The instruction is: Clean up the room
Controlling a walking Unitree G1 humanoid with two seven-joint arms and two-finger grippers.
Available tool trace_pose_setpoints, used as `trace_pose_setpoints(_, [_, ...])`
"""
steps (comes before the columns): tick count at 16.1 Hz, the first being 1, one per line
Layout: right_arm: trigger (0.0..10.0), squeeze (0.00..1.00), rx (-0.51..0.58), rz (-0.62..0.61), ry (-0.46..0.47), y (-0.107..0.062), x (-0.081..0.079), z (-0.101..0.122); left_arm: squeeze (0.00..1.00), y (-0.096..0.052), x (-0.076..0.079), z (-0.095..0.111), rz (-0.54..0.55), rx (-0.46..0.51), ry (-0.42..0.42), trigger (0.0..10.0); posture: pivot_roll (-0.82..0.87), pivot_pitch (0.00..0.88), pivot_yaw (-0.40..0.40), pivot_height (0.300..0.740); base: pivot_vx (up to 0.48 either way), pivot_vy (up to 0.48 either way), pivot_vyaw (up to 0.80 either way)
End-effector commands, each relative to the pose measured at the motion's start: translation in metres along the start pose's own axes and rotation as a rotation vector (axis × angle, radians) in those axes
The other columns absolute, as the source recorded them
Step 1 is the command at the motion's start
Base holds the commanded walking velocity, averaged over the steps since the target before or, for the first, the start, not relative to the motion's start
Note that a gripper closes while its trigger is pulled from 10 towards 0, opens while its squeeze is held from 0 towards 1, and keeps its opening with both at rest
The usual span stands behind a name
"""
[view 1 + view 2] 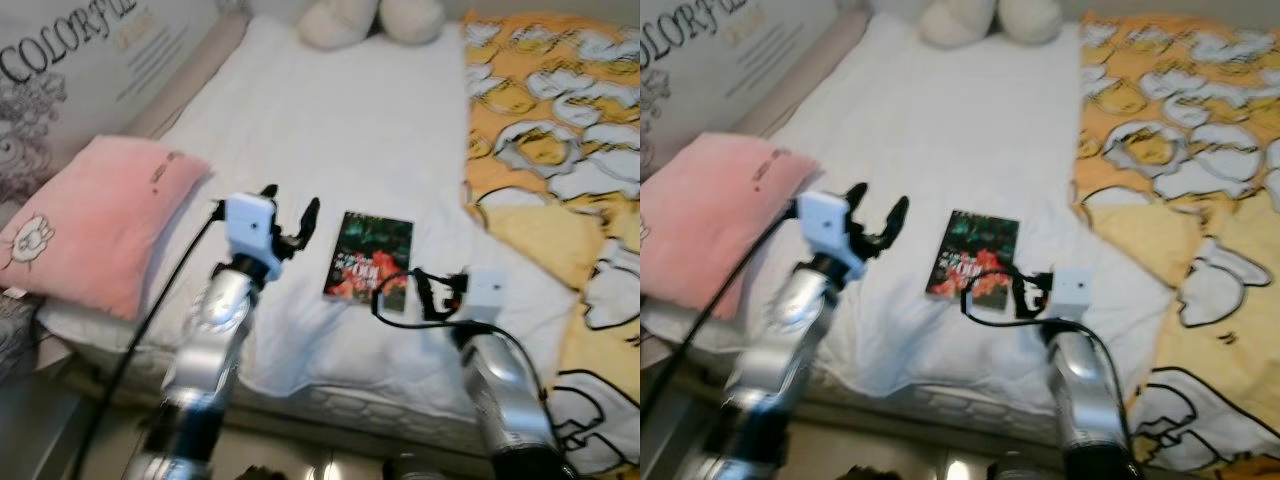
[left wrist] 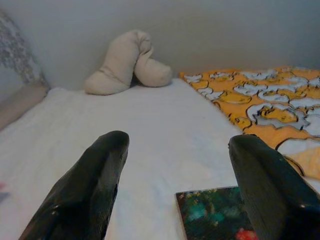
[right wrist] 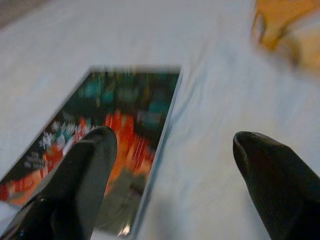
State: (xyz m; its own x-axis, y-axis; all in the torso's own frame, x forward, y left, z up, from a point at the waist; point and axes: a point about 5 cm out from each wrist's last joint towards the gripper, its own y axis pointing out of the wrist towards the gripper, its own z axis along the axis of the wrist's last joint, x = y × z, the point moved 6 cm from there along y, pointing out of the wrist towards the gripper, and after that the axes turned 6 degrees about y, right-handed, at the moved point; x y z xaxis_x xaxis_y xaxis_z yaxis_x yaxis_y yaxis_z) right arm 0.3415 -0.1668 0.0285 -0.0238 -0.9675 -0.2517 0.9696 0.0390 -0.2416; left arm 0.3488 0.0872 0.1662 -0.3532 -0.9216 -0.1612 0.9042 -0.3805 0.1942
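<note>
Book (image 1: pixel 368 256) lies flat on white bed (image 1: pixel 330 130), near front edge, between both arms. Right gripper (image 1: pixel 400 293) wide open, low at book's near corner, likely lining up for grab. Left gripper (image 1: pixel 292 215) also open, raised just beside book, empty. Pink pillow (image 1: pixel 95 225) at left.

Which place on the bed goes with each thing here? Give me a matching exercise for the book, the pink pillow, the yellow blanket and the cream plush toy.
Things:
1. book
2. pink pillow
3. yellow blanket
4. cream plush toy

Places:
A. far end of the bed, by the wall
B. robot's right side of the bed
C. robot's left edge of the bed
D. flat on the white sheet, between the open left pincer and the open right pincer

Pairs: 1-D, 2-C, 3-B, 4-A
</note>
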Motion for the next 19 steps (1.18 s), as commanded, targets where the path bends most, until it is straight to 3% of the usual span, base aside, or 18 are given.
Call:
trace_pose_setpoints(1, [10.0, 0.0, -0.028, -0.012, 0.016, 0.008, -0.002, -0.003, 0.0, -0.007, 0.008, 0.005, -0.051, -0.023, 0.03, 10.0, -0.02, 0.167, 0.111, 0.74, 0.0, 0.0, 0.0])
trace_pose_setpoints(2, [10.0, 0.0, -0.046, 0.003, 0.013, 0.022, -0.013, 0.0, 0.0, -0.017, 0.013, -0.002, -0.079, -0.081, 0.083, 10.0, 0.01, 0.18, 0.107, 0.74, 0.0, 0.0, 0.0])
trace_pose_setpoints(6, [10.0, 0.0, -0.064, 0.013, 0.023, 0.034, -0.029, -0.003, 0.0, -0.031, 0.01, -0.003, -0.031, -0.12, 0.025, 10.0, 0.04, 0.203, 0.094, 0.74, 0.0, 0.0, 0.0])
trace_pose_setpoints(9, [10.0, 0.0, -0.069, -0.015, 0.026, 0.038, -0.033, -0.007, 0.0, -0.036, 0.007, -0.003, -0.018, -0.153, 0.008, 10.0, 0.06, 0.216, 0.093, 0.74, 0.0, 0.0, 0.0])
trace_pose_setpoints(12, [10.0, 0.0, -0.016, -0.013, -0.033, 0.039, -0.037, 0.0, 0.0, -0.039, 0.01, -0.002, -0.024, -0.161, 0.007, 10.0, 0.05, 0.226, 0.1, 0.74, 0.0, 0.0, 0.0])
trace_pose_setpoints(16, [10.0, 0.0, 0.077, -0.029, 0.062, 0.042, -0.034, 0.019, 0.0, -0.04, 0.025, 0.009, -0.101, -0.119, 0.016, 10.0, 0.05, 0.231, 0.107, 0.74, 0.0, 0.0, 0.0])
trace_pose_setpoints(19, [10.0, 0.0, 0.157, 0.0, 0.038, 0.041, -0.04, 0.034, 0.0, -0.043, 0.036, 0.01, -0.156, -0.112, 0.051, 10.0, 0.05, 0.23, 0.107, 0.74, 0.0, 0.0, 0.0])
